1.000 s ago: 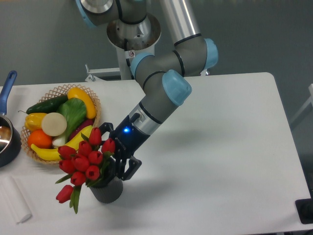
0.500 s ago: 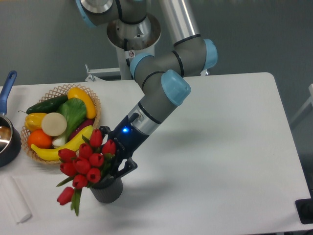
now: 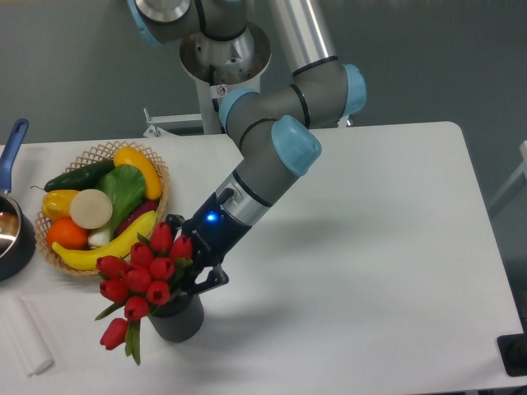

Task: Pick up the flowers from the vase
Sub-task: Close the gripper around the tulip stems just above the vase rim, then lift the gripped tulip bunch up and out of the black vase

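Your gripper (image 3: 191, 271) is down low at the front left of the table (image 3: 387, 247), buried in the right side of the flowers (image 3: 140, 276), and its black fingers (image 3: 210, 278) look drawn in tight around the bunch near the green stems, so you appear to have hold of the tulips, though the buds hide the actual contact. You can see the blue light on the wrist glowing just above the blooms, with the arm slanting up and to the right toward its base behind the table. Those red buds sit in a cluster leaning out to the left over the vase (image 3: 177, 317), wider than the vase itself, and one bud droops low on the left side, hanging below the rim with a green leaf beside it. You've got the dark ribbed vase standing upright on the white tabletop, directly under the bunch and touching nothing else that shows. Whether the stems are out of the vase mouth, you cannot tell from this angle. Just behind the flowers to the left sits the wicker basket (image 3: 156, 169) loaded with fruit and vegetables, its banana nearly brushing the top buds. At the far left edge you can pick out a blue-handled pot (image 3: 12, 222), and a white roll (image 3: 29, 337) lies near the front left corner.
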Action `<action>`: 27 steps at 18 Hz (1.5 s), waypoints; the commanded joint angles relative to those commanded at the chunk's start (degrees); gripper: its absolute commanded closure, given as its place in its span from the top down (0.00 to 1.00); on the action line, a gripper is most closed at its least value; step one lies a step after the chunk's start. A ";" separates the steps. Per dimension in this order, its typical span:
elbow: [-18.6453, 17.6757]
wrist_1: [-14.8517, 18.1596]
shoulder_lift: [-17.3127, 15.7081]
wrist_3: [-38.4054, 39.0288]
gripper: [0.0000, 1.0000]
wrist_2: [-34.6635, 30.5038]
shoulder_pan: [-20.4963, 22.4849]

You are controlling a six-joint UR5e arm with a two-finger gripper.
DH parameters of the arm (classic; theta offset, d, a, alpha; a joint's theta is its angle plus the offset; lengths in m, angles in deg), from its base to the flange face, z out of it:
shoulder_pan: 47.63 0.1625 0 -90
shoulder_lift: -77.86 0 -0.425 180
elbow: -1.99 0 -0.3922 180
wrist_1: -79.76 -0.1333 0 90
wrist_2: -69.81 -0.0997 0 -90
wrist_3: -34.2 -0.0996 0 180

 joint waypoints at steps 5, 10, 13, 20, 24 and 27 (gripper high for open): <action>0.17 0.00 -0.97 4.30 0.44 0.96 0.09; 0.17 0.00 -2.29 6.42 0.44 2.46 0.79; 0.61 0.00 -3.07 7.20 0.44 3.42 1.49; 1.67 0.00 -5.27 13.62 0.43 7.21 2.11; 4.04 0.00 -6.33 16.17 0.43 7.21 2.46; 5.97 0.00 -6.33 19.41 0.44 7.21 2.55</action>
